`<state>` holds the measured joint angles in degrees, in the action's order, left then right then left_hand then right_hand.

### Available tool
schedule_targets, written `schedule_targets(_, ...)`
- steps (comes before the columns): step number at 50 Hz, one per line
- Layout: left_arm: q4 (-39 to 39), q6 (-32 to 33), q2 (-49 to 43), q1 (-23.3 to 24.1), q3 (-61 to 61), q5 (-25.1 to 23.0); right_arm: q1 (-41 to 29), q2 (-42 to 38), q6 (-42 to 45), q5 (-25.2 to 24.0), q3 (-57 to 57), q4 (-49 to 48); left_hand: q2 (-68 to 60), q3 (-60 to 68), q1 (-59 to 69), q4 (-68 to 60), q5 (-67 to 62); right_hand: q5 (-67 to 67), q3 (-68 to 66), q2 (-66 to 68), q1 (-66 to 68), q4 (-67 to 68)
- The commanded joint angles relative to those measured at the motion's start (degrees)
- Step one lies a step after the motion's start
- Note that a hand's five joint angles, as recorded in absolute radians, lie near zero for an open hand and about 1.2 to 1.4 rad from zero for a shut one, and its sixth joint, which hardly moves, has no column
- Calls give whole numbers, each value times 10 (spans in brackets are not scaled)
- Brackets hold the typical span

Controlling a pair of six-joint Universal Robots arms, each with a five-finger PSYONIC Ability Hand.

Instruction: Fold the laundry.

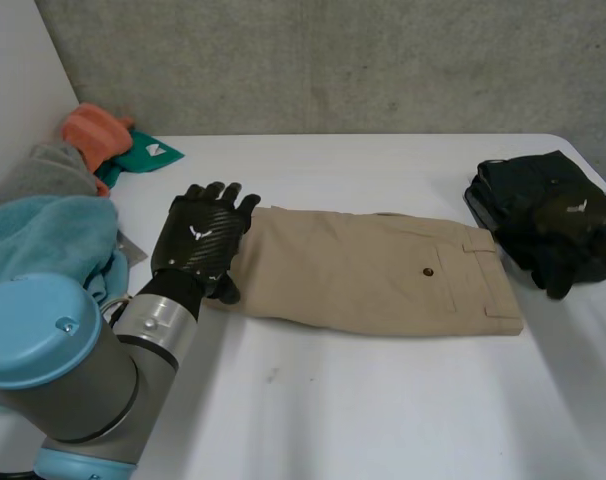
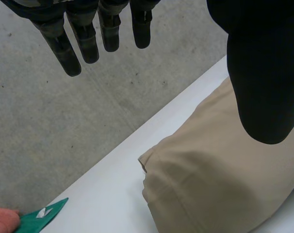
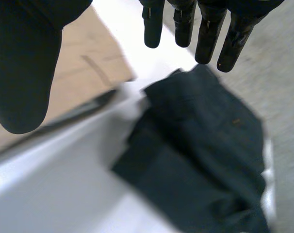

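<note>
Tan folded trousers (image 1: 373,270) lie flat across the middle of the white table (image 1: 363,400). My left hand (image 1: 201,245) hovers over their left end, open, with fingers straight (image 2: 84,34) and thumb apart above the tan cloth (image 2: 210,184). At the table's right end sits a stack of dark folded garments (image 1: 508,185). My right hand (image 1: 571,225) is over that stack, open, its straight fingers (image 3: 210,29) above the dark cloth (image 3: 200,160), holding nothing. The trousers' waist end (image 3: 89,58) lies beside the thumb.
A heap of unfolded laundry sits at the far left: a teal towel (image 1: 43,235), a grey piece (image 1: 48,170), an orange piece (image 1: 93,130) and a green cloth (image 1: 143,155) (image 2: 40,218). A concrete floor shows beyond the table's far edge.
</note>
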<state>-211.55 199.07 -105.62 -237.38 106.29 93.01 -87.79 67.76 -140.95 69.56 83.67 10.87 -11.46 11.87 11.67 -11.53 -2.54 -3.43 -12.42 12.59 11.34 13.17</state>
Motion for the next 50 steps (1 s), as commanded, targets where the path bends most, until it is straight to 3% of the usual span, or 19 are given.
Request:
schedule_targets(1,0,0,10,0,4,0,-8,26,-54,-1,128,-62,7,-11,-10,8,18,-74,-84,82,95,77)
schedule_targets(15,0,0,10,0,6,-1,-45,-14,-98,2,204,-218,9,-13,-11,10,20,-126,-136,135,147,129)
schedule_targets(28,-1,0,10,0,7,-2,-62,-48,-92,1,182,-236,7,-11,-10,8,18,-215,-226,224,236,218)
schedule_targets(36,-1,0,10,0,7,-1,-61,-63,-88,5,164,-250,9,-13,-11,10,20,-444,-454,453,465,447)
schedule_targets(41,-1,0,11,0,8,-2,-57,-75,-78,7,147,-249,9,-13,-11,10,20,-665,-675,674,686,668)
schedule_targets(46,-1,0,12,0,10,-2,-56,-69,-63,18,141,-240,9,-13,-11,10,20,-666,-676,674,687,668)
schedule_targets(50,-1,0,12,0,10,-1,-55,-57,-30,58,142,-229,11,-15,-13,11,22,-666,-676,674,687,668)
